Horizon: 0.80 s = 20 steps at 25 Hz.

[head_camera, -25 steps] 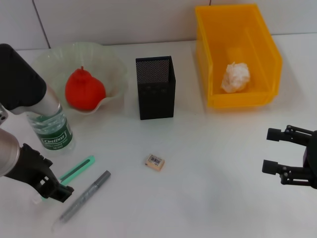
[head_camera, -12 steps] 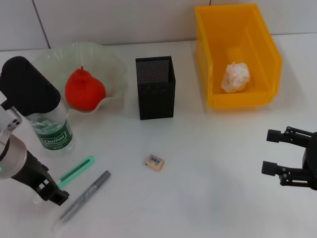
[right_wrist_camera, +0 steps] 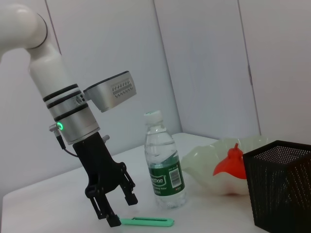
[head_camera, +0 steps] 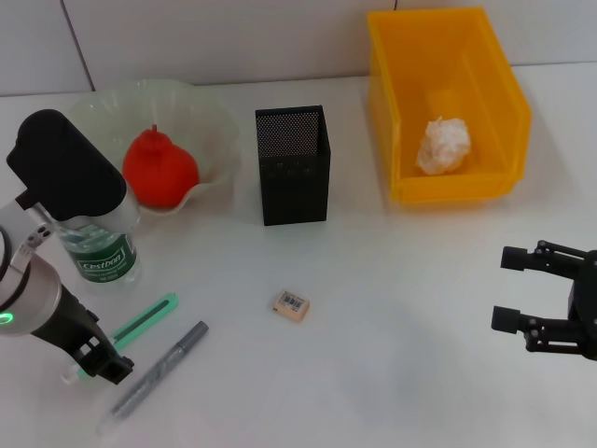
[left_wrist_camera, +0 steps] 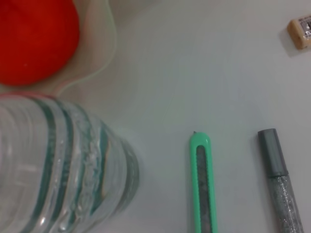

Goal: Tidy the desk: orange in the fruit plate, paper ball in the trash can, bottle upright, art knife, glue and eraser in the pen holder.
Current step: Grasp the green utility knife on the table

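Observation:
The orange (head_camera: 160,170) lies in the pale green fruit plate (head_camera: 210,126). The paper ball (head_camera: 444,145) rests inside the yellow trash can (head_camera: 508,103). Beside the plate the bottle (head_camera: 101,250) stands upright, its top hidden by my left arm. A green art knife (head_camera: 142,320), a silver glitter glue stick (head_camera: 160,367) and the eraser (head_camera: 291,305) lie on the desk in front of the black mesh pen holder (head_camera: 293,166). My left gripper (head_camera: 104,364) is open, low over the knife's near end. My right gripper (head_camera: 505,287) hovers open at the right, holding nothing.
The wrist views show the knife (left_wrist_camera: 201,187) and the glue stick (left_wrist_camera: 279,187) lying side by side, a little apart, with the bottle (right_wrist_camera: 165,170) close behind them. White desk stretches between the eraser and my right gripper.
My left arm's wrist body has swung right, over the bottle, while its fingers stayed near the knife's end. The right arm has barely moved.

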### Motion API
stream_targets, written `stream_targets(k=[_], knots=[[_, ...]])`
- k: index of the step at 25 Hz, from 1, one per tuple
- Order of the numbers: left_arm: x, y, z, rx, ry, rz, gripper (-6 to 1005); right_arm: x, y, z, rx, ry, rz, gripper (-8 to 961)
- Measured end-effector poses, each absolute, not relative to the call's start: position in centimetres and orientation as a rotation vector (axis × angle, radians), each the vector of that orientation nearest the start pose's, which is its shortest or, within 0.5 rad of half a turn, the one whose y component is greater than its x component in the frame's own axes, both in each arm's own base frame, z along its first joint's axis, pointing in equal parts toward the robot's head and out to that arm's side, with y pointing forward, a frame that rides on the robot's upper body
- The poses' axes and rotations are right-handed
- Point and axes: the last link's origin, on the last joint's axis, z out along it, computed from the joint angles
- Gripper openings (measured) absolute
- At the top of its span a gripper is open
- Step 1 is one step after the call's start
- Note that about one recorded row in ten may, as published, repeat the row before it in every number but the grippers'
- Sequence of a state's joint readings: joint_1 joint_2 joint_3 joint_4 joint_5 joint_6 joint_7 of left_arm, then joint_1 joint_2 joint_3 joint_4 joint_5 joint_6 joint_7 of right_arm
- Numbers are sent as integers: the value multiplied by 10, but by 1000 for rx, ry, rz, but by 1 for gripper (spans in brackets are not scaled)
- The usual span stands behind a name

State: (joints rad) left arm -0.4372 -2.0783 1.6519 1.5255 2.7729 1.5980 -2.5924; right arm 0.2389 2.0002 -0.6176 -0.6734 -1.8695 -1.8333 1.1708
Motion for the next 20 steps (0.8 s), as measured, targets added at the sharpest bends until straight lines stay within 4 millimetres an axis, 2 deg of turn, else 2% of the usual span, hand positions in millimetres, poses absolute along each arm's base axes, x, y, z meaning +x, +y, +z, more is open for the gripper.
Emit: stream_targets(k=[20], knots=[[-206,313,-13,-2538,-745,839,705,326,236,53,-2616,537,858,825]])
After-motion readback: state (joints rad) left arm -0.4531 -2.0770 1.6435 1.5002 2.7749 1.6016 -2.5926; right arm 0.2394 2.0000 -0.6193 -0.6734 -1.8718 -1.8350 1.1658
